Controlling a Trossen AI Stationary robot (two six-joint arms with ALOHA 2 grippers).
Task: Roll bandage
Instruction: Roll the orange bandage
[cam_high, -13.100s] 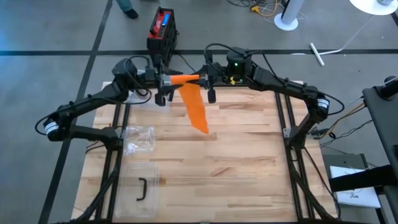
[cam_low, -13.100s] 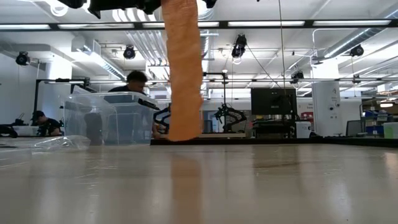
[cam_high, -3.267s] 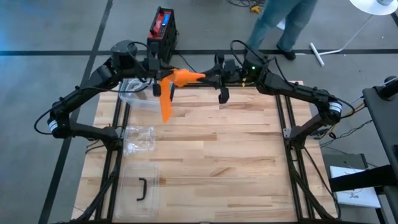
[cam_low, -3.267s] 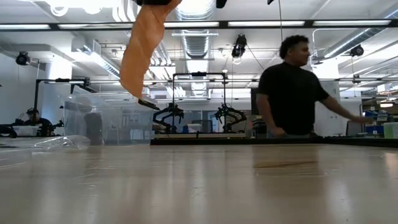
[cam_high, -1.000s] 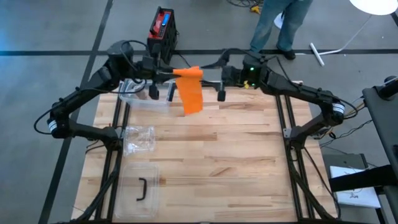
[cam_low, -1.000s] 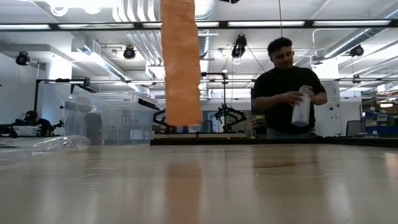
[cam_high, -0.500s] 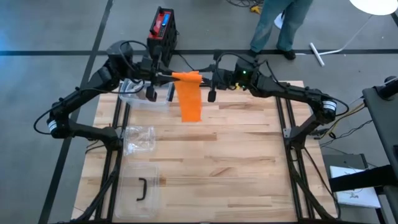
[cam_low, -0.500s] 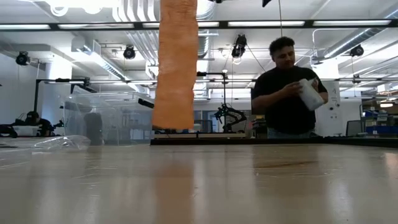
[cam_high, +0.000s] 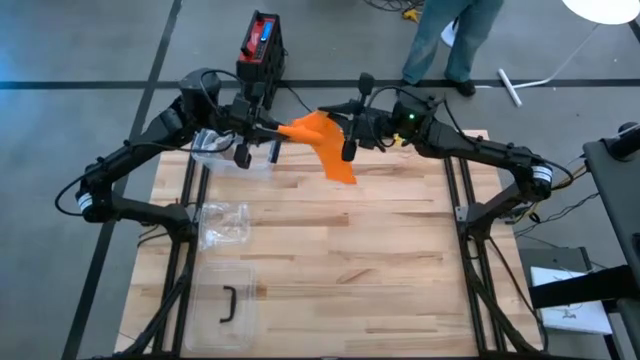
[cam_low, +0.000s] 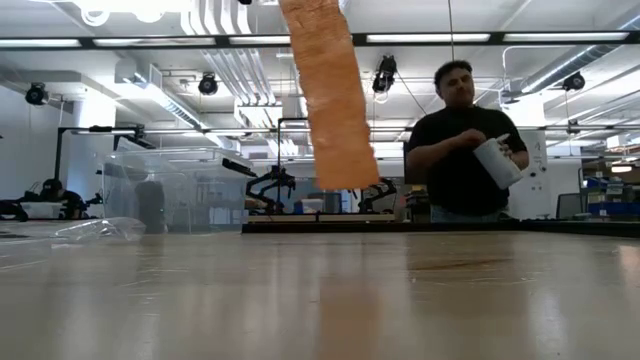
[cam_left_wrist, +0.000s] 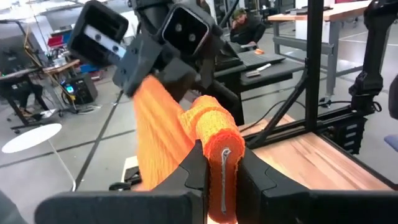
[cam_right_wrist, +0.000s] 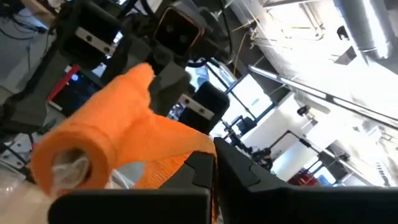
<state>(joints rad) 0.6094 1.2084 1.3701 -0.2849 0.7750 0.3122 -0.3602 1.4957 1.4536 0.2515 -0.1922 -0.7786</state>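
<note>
From above, the orange bandage (cam_high: 318, 133) hangs in the air over the far edge of the wooden table (cam_high: 380, 260), between the left gripper (cam_high: 262, 128) and the right gripper (cam_high: 343, 128). At table height, its loose tail dangles clear of the tabletop; a person (cam_low: 462, 140) stands behind, holding a white container (cam_low: 495, 160). The left wrist view shows the fingers (cam_left_wrist: 196, 171) clamped on the bandage roll. The right wrist view shows the jaws pinched together on the strip beside the roll. No writing is legible.

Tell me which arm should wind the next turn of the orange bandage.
Left, probably. Its tool is shut on the bandage roll, so turning it winds. The right tool is shut on the loose strip, better placed to keep it taut.
</note>
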